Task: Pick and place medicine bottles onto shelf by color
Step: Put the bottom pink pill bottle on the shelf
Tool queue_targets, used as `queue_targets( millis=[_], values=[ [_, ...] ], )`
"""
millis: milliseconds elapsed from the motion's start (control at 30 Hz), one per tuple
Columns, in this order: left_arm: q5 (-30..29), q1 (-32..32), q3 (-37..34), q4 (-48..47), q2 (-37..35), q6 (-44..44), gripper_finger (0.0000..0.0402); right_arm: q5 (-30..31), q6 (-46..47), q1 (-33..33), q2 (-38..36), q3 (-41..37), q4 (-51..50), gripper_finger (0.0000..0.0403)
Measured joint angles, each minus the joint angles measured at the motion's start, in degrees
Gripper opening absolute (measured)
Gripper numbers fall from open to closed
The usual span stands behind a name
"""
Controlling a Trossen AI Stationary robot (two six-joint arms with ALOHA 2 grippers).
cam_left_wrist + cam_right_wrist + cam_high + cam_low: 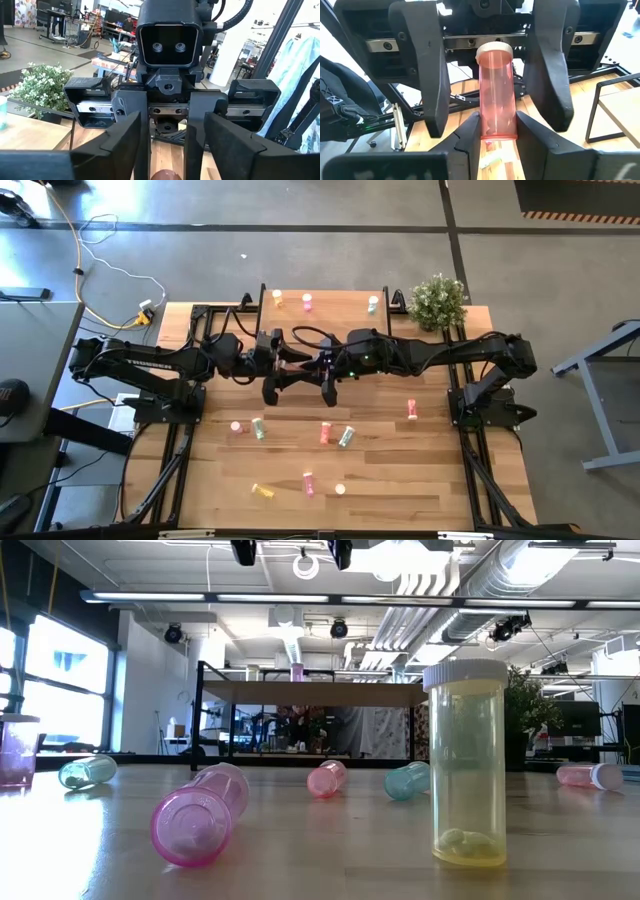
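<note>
Right end effector (497,122): mine, above the middle of the counter (440,480), closed on the base of a red-orange bottle (496,85).
Left end effector (290,364): mine, nose to nose with the right one; its fingers (422,75) stand wide on either side of the bottle, clear of it.
Held bottle: level between my two end effectors, well above the planks, white cap toward the left one.
In the way: each end effector fills the other's wrist view; my two dark arms cross the counter between the shelf (330,297) and the loose bottles.
Shelf: at the far edge of the counter, a pale wood board on thin dark legs.
On the shelf: three upright bottles, one yellow (278,299), one pink (307,303), one pale green (373,305).
Plant (438,300): bushy, green with small pale flowers, just right of the shelf.
On the counter, nearer: eight bottles, well apart from my end effectors.
Pink: two (236,426) (308,484).
Pale green: two, lying (259,428) (346,437).
Red-orange: two, lying (326,433) (411,410).
Yellow: two, one lying (263,491), one upright (467,765).
Bottle make: small see-through tinted cylinders, smooth, with ribbed white caps.
Counter surface: light wood planks in a dark metal frame.
</note>
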Motion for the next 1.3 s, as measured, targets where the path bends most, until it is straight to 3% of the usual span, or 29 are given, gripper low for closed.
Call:
queue_targets(
  millis=[767,1300],
  values=[
    [-0.38,4.30,0.04,-0.25,-8.67,1.97,0.0214,6.53,-0.63,0.04,-2.23,-0.07,-0.03,0.0090],
    [0.44,5.84,0.03,0.23,-15.09,6.96,0.0214,9.06,-2.18,0.07,-2.45,-0.07,10.30,0.0090]
  ],
)
